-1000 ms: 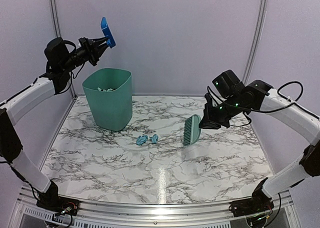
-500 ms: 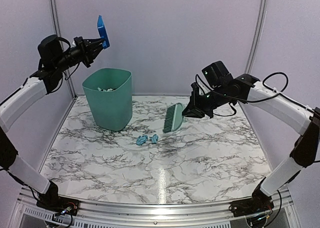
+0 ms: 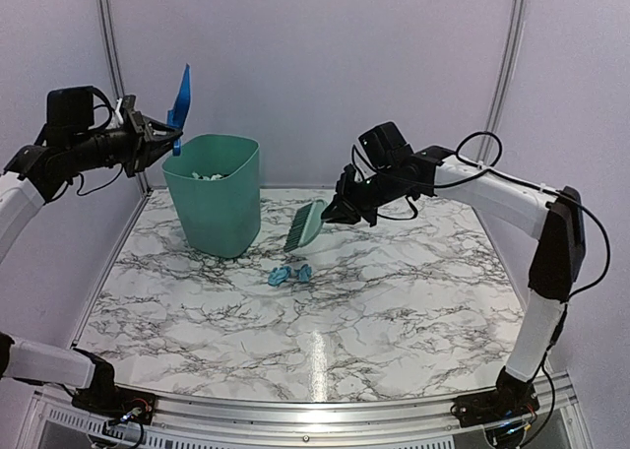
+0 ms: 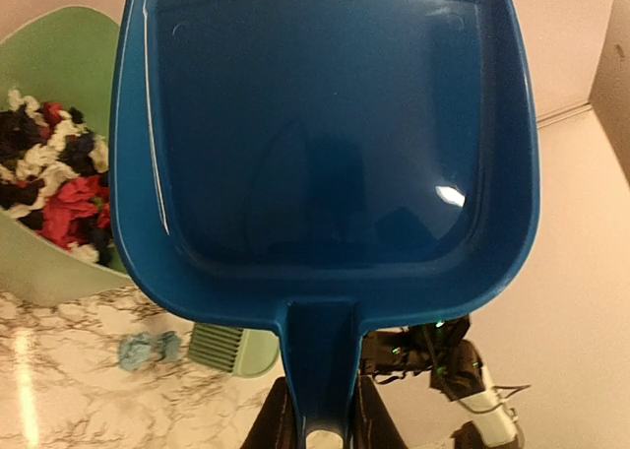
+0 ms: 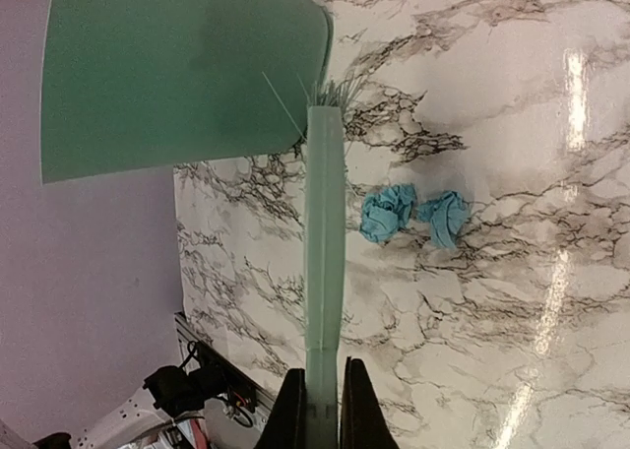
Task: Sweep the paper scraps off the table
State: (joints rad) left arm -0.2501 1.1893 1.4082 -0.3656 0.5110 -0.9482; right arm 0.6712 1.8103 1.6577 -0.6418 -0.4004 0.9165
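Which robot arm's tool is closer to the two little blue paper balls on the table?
Right. The right tool, holding the brush, hangs just behind and above the paper balls. The left tool is high up left of the green bin, holding the dustpan.

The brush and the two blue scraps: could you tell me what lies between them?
Nothing but bare table between brush and scraps, clearest in the right wrist view.

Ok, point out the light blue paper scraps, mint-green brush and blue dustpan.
light blue crumpled paper scraps (image 5: 387,213): right wrist view, middle of the left wad.
mint-green hand brush (image 3: 305,224): top external view, brush head.
blue plastic dustpan (image 4: 325,134): left wrist view, inside of the pan.
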